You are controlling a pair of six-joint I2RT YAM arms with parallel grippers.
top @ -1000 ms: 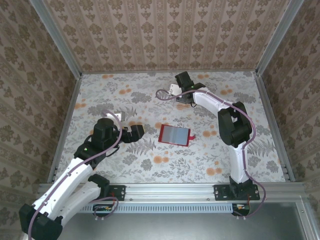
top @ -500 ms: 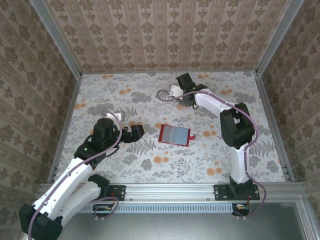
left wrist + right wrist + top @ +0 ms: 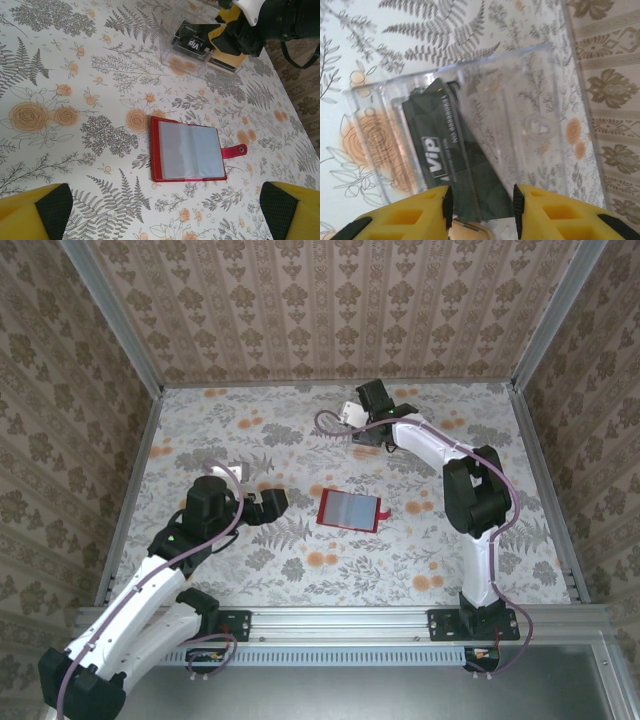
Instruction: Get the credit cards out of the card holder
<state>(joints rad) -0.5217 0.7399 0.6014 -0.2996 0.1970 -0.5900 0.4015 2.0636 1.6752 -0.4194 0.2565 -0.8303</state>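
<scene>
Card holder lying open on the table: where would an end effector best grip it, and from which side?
Probably the red closing tab. The card holder lies open and flat, offering no raised edge, while the tab juts out past its right edge. Come down from above on that side and close across the narrow tab.

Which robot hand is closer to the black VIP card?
Right. The right gripper is just over the black VIP card, which sits between its jaws in the clear box. The left gripper is far off, with the red card holder in between.
</scene>
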